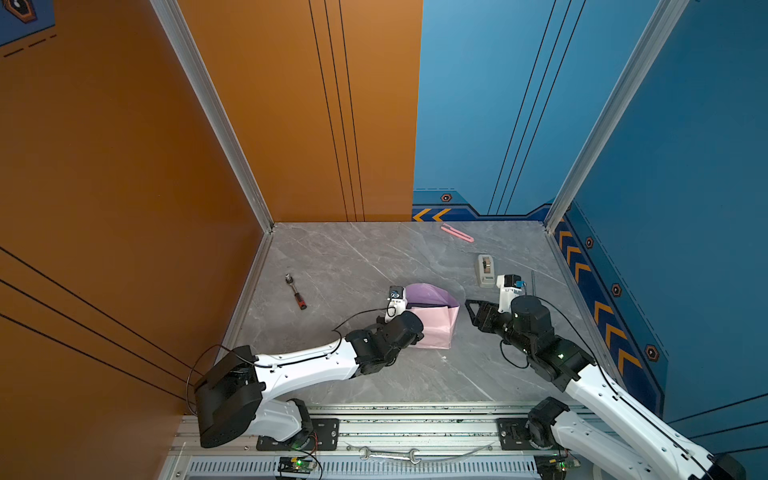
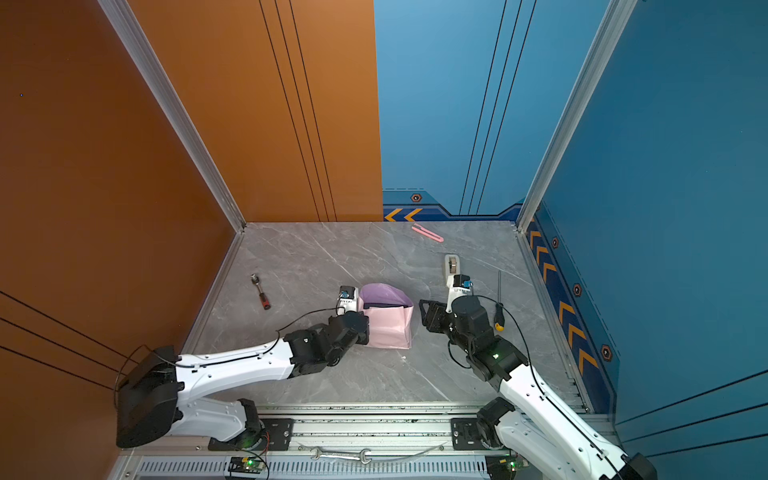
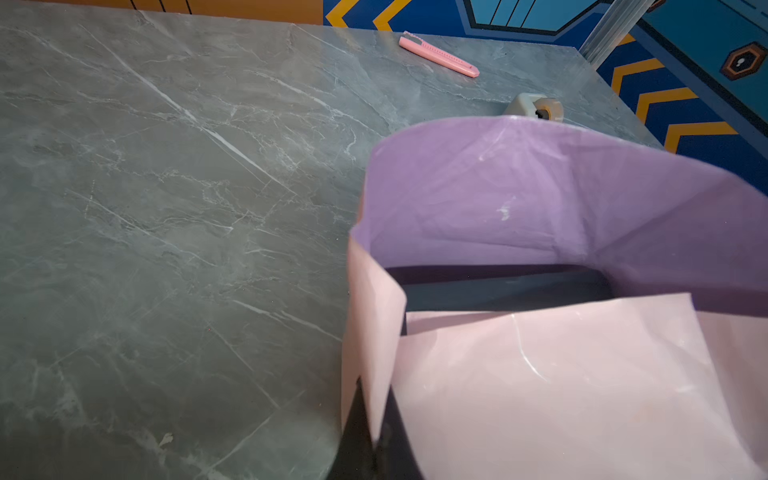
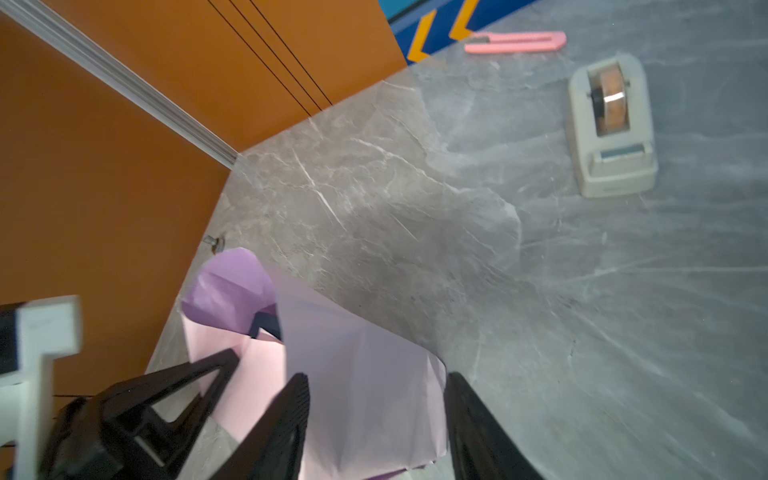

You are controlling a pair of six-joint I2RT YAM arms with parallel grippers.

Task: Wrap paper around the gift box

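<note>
The paper [image 1: 434,328] stands folded up around the gift box mid-table, pale pink outside, lilac inside [image 3: 519,195]. Only a dark strip of the gift box [image 3: 498,286] shows inside the fold, also visible in a top view [image 2: 380,306] and in the right wrist view [image 4: 266,326]. My left gripper [image 3: 374,381] is shut on the paper's pink left flap; in both top views its fingers are hidden under the wrist. My right gripper [image 1: 473,313] [image 4: 376,376] stands open just right of the paper [image 4: 357,374], holding nothing.
A pink cutter [image 1: 457,232] lies near the back wall. A beige tape dispenser [image 1: 485,270] sits behind my right wrist. A red-handled ratchet wrench lies at the left, a yellow-handled screwdriver [image 2: 498,307] at the right. A wrench [image 1: 388,455] rests on the front rail.
</note>
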